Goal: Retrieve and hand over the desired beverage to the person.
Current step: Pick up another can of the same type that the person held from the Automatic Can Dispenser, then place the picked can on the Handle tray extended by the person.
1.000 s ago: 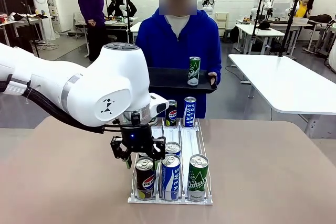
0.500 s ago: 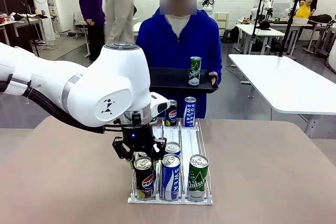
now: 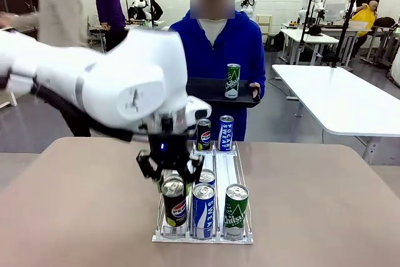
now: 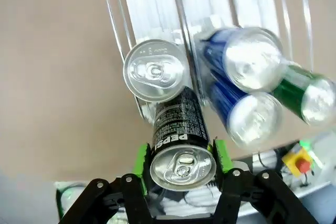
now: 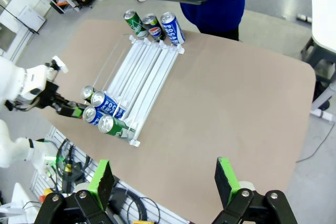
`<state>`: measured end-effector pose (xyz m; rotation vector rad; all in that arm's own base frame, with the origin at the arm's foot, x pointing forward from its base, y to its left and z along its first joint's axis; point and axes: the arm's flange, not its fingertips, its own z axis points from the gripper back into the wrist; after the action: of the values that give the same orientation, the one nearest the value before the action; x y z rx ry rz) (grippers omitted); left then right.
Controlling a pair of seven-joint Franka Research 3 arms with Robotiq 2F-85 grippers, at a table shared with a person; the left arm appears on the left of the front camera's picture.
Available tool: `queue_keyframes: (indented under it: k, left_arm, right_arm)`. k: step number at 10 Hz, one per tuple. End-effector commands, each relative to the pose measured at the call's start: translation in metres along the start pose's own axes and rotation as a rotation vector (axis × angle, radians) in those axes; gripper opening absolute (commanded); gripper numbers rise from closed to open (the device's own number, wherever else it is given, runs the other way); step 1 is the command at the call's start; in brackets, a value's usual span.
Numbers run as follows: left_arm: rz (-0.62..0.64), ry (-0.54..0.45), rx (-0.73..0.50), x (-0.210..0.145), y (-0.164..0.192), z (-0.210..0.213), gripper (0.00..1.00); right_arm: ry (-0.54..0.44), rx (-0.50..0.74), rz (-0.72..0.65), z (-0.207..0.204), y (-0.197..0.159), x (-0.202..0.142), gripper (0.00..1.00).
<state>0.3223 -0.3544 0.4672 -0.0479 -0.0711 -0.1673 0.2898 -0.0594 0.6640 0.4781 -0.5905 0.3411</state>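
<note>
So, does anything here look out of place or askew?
Only the Pepsi can in the left gripper: it hangs slightly above the rack's left lane, higher than the blue can beside it. Nothing is spilled or toppled.

My left gripper (image 4: 181, 157) has green pads (image 4: 140, 158). The Pepsi can (image 3: 175, 203) is black with a red-white-blue logo. The middle can (image 3: 203, 211) is blue, the right can (image 3: 235, 212) green. The tray (image 3: 206, 92) is black.

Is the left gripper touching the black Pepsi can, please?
Touching: left wrist view shows the left gripper clamped on the Pepsi can, pads against it.
</note>
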Motion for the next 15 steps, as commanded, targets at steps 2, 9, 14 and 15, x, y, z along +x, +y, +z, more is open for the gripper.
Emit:
queue_keyframes:
  k: [2, 9, 14, 15]
  left_arm:
    - [-0.068, -0.083, 0.009, -0.023, -0.026, 0.118, 0.52]
    - [-0.051, -0.151, 0.029, 0.016, -0.078, 0.2, 0.52]
    - [-0.075, -0.127, 0.015, 0.019, -0.069, 0.188, 0.52]
    - [-0.075, -0.127, 0.015, 0.019, -0.069, 0.188, 0.52]
  right_arm:
    - [0.001, 0.002, -0.001, 0.0, -0.001, -0.001, 1.0]
    - [0.001, 0.002, -0.001, 0.0, -0.001, -0.001, 1.0]
    - [0.001, 0.002, -0.001, 0.0, -0.001, -0.001, 1.0]
    - [0.001, 0.002, -0.001, 0.0, -0.001, -0.001, 1.0]
